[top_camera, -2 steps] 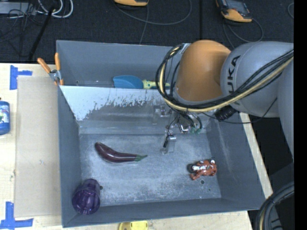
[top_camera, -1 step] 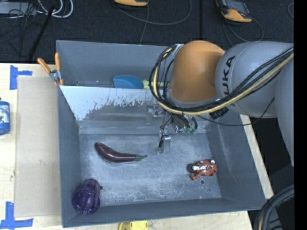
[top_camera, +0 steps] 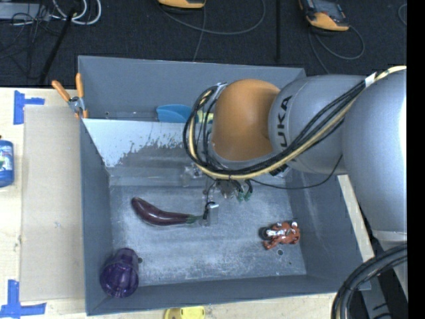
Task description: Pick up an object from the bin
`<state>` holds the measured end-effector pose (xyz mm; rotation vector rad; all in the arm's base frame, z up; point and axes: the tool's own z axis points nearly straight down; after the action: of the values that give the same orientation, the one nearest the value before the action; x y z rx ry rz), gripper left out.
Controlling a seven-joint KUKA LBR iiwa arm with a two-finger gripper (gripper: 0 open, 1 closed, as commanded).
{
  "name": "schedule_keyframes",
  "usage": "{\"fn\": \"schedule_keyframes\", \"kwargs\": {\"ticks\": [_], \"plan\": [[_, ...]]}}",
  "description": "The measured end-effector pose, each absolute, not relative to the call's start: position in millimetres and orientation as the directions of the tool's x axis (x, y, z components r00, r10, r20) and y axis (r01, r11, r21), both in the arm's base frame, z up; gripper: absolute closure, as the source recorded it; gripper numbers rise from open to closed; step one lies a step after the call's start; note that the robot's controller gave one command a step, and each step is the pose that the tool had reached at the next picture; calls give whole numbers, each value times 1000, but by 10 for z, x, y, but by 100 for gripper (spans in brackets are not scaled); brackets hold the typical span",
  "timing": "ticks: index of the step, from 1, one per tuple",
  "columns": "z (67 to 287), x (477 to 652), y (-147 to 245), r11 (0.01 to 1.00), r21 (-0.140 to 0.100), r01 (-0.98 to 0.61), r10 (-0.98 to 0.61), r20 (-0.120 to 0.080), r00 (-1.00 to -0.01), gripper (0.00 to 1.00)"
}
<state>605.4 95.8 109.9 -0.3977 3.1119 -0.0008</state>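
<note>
Camera view: our hand (top_camera: 210, 210) at the stem end of the purple eggplant (top_camera: 158, 213), grip state we cannot tell; we'd centre before lifting.

Legible markings: one.

Location: the grey housing of the arm (top_camera: 322, 115), on the rounded joint just beside the orange cover (top_camera: 242, 118).

Content: the lettering (top_camera: 283, 121) reads "UKA" in black capitals.

Orientation: the letters are turned on their side and run along the curve of the housing, following the edge of the orange cover.

Limits: no letter before the "U" can be confirmed. Black and yellow cables (top_camera: 312, 153) cross the housing just below the lettering.

Reference: the marked housing sits above and to the right of the claw (top_camera: 208, 212).

Blue item (top_camera: 4, 163) at the left edge: any print on it is too small to read.
</note>
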Motion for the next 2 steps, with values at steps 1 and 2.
{"fn": "schedule_keyframes", "kwargs": {"ticks": [1, 2], "plan": [[838, 6097, 1090, 957, 2, -288, -288, 5, -957, 0], [1004, 6166, 1558, 954, 0, -301, -301, -2, -954, 0]]}}
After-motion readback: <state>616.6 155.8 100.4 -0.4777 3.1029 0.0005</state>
